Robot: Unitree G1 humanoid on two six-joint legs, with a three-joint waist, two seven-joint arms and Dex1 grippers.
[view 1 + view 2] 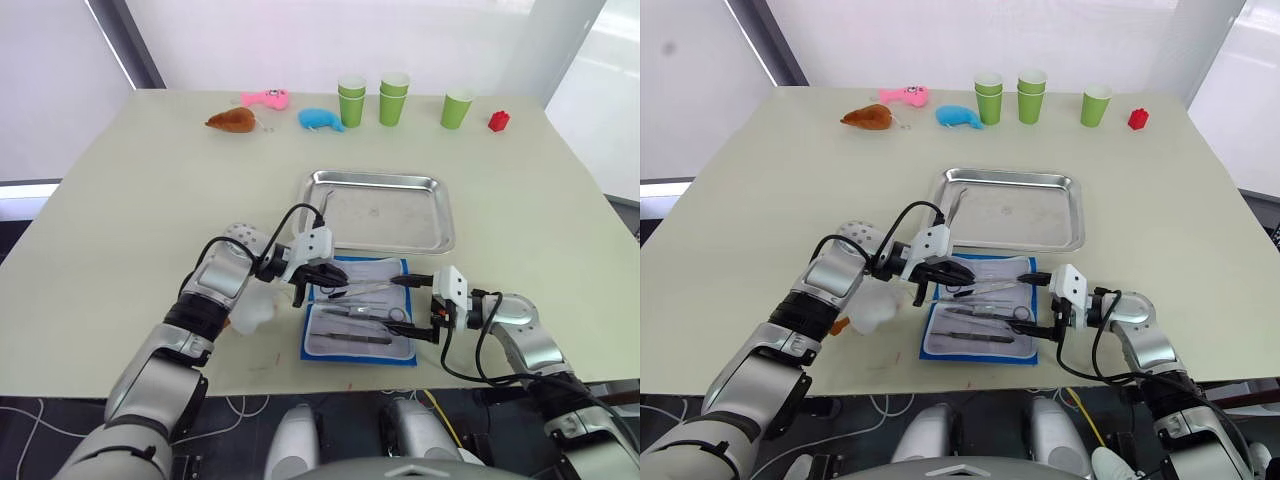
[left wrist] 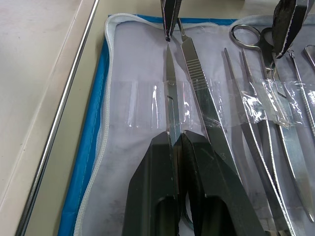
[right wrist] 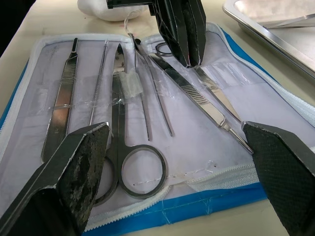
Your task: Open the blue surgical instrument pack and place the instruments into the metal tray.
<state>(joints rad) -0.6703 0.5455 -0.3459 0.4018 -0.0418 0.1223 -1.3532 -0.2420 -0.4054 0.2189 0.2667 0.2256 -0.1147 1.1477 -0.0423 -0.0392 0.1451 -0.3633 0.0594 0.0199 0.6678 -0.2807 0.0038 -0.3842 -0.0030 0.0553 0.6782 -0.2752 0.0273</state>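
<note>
Several instruments (image 3: 147, 98) lie strapped in the open pack (image 1: 360, 322) on my desk (image 1: 120, 220), just in front of the tray (image 1: 385, 210). My left gripper (image 2: 177, 142) sits over the pack's far-left part, its fingers (image 2: 152, 187) pinched on a thin tool. My right gripper (image 1: 425, 305) hovers at the pack's right edge, fingers (image 3: 74, 172) spread wide, holding nothing. One instrument (image 1: 322, 212) already lies in the tray.

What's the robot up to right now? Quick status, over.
Left gripper shut on a thin instrument in the open pack. Right gripper open at pack's edge. Metal tray already holds one instrument. Nothing blocking.
</note>
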